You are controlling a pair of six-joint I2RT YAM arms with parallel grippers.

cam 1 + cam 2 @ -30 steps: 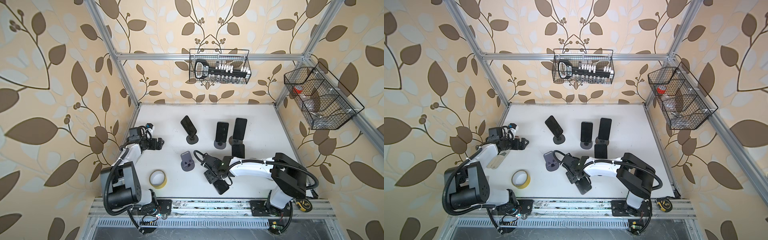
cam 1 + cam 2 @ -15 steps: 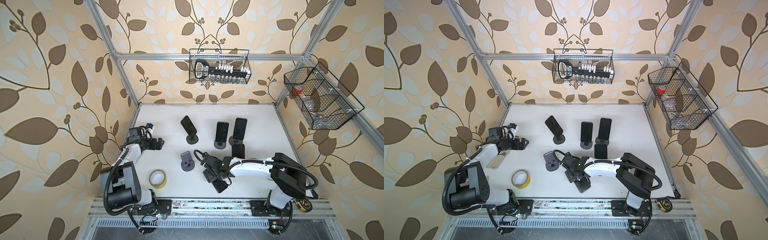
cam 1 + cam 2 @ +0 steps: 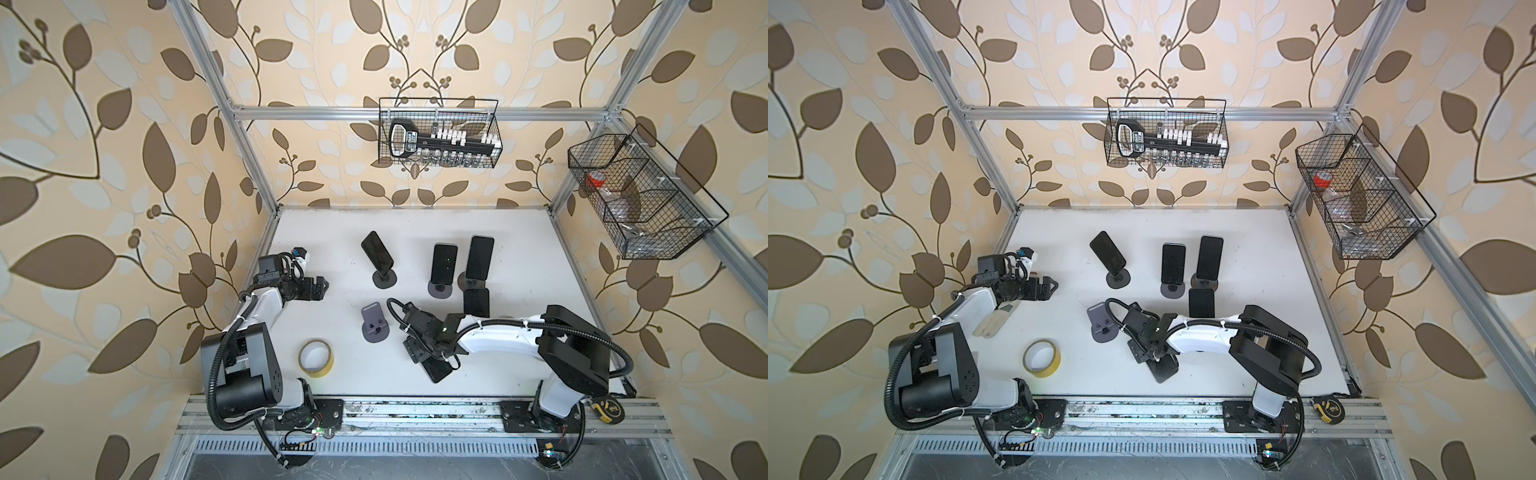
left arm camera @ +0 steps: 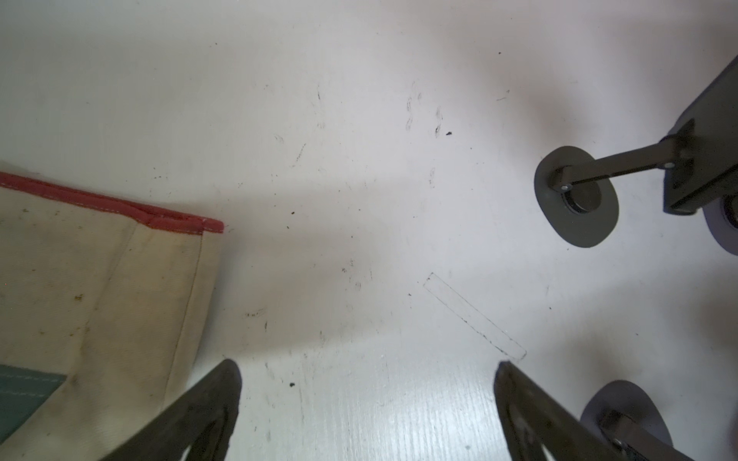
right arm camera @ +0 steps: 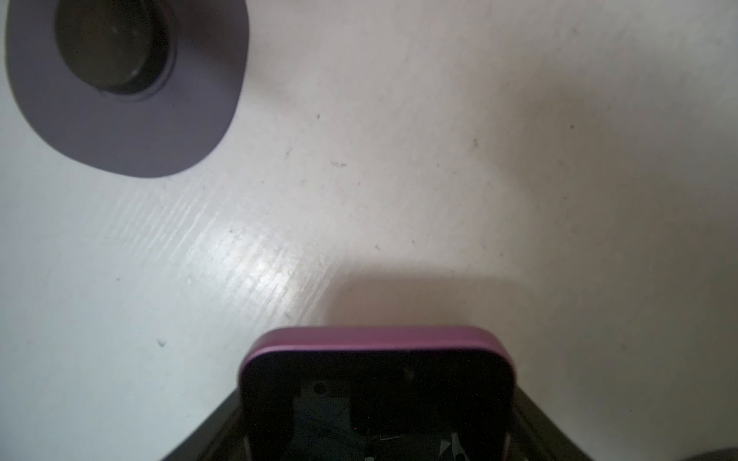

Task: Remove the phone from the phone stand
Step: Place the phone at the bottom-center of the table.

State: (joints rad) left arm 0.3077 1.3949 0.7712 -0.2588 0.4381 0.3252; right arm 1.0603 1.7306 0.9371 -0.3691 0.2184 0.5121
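Left fingers (image 4: pixel 207 403) above scuffed white table (image 4: pixel 359 159), leaf-patterned walls (image 3: pixel 104 166)

Open tabletop (image 3: pixel 519 249) far right, phones on stands (image 3: pixel 444 262) crowd the far centre, empty phone stand (image 3: pixel 372 316) mid-table, tape roll (image 3: pixel 322 370) near left.

Only small stuff changed. The right gripper (image 3: pixel 415 351) had its jaws closed on the phone (image 3: pixel 438 372), just as a second before. From the wrist view I couldn't tell how hard the fingers (image 5: pixel 207 423) were pressing the phone's pink edge. In both top views the gripper had also crept a hair to the left, toward the purple phone stand (image 3: pixel 374 328). The phone's exposed near end slid along with it, barely enough to notice, down low by the white table (image 3: pixel 519 257).
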